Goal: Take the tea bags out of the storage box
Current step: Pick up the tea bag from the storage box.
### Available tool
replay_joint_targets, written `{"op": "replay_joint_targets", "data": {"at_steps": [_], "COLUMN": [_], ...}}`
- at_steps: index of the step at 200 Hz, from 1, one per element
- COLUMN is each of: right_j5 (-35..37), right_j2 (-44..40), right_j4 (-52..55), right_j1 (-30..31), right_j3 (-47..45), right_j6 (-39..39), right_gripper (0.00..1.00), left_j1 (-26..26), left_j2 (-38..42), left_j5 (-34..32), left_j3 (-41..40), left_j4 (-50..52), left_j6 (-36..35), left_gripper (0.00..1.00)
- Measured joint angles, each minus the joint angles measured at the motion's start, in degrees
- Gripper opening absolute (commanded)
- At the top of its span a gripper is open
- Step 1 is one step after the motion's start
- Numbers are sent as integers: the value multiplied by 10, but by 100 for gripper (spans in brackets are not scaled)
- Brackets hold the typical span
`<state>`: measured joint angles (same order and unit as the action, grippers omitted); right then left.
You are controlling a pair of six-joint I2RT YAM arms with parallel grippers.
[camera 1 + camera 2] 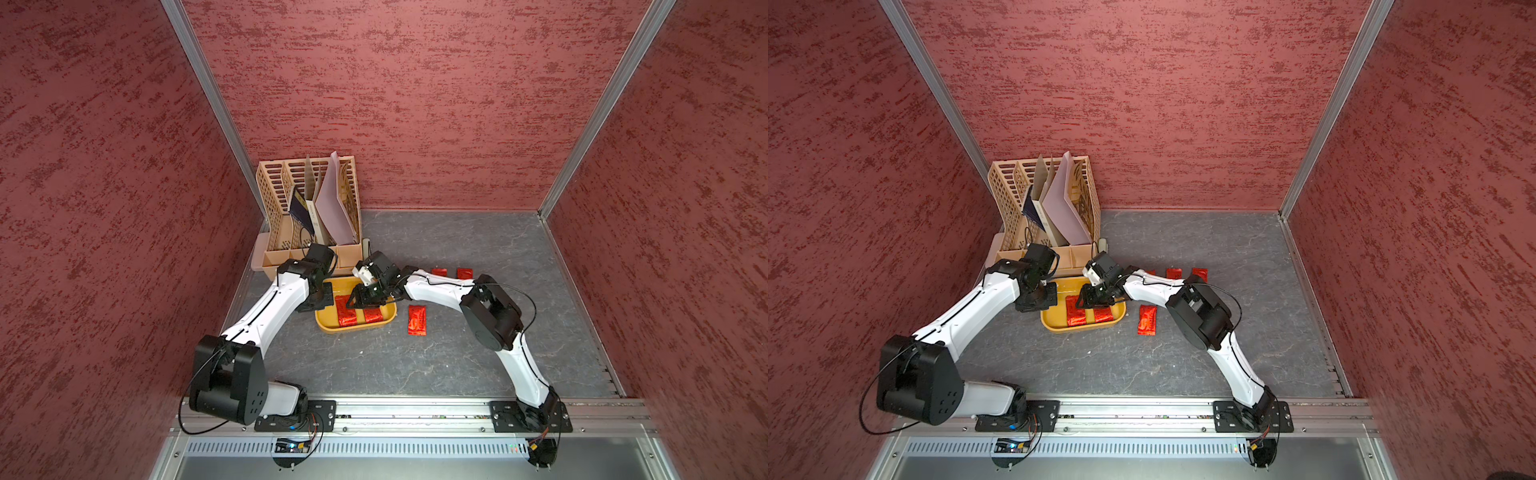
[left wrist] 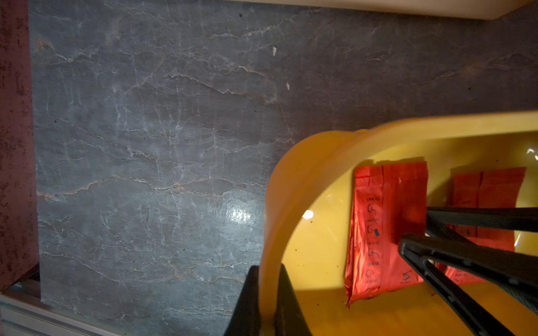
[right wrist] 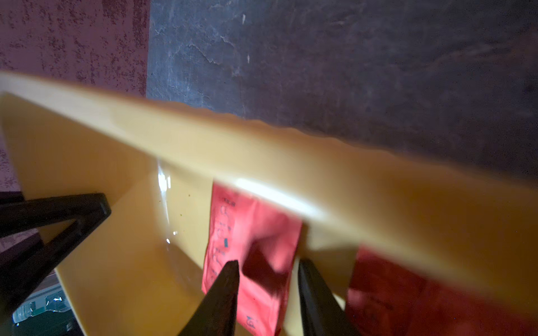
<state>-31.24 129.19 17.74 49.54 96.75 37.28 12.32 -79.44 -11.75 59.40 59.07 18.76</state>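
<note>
Storage box point(image 1: 355, 329), mustard-yellow, shallow: stood toward the bench's point(image 1: 457, 365) left rear, just in front of the beige file rack point(image 1: 274, 199) in the left rear corner, which held folders point(image 1: 332, 203). Contents: two red foil tea bags point(image 1: 345, 312), flat, side by side. Outside the box: one tea bag point(image 1: 417, 319) flat just beside its right end; three more point(image 1: 1174, 273) in a row nearer the rear edge. Left arm reached forward, left tool point(image 2: 268, 269) clenched on the box's left rim. Right arm bent inward over the box, right tool point(image 3: 267, 269) pointing down, jaws parted over one tea bag inside.
</note>
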Motion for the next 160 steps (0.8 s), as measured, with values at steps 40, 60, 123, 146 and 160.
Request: {"op": "replay_joint_targets", "data": {"at_steps": [40,60,123,146,160], "right_j5": [0,0,4,12,20], "right_j2": [9,9,-15,-39,-62], "right_j4": [6,4,-8,-8,-8], "right_j1": [10,12,12,12,12], "right_j3": [18,18,-10,-25,-36], "right_j6": [-1,0,4,4,3], "right_gripper": [20,10,0,0,0], "left_j1": [0,0,0,0,0], "left_j2": [0,0,0,0,0], "left_j5": [0,0,1,1,1], "left_j3": [-2,-2,-2,-2,-2], "left_j4": [-1,-1,-2,-2,-2], "left_j6": [0,0,0,0,0], "left_gripper": [0,0,0,0,0]}}
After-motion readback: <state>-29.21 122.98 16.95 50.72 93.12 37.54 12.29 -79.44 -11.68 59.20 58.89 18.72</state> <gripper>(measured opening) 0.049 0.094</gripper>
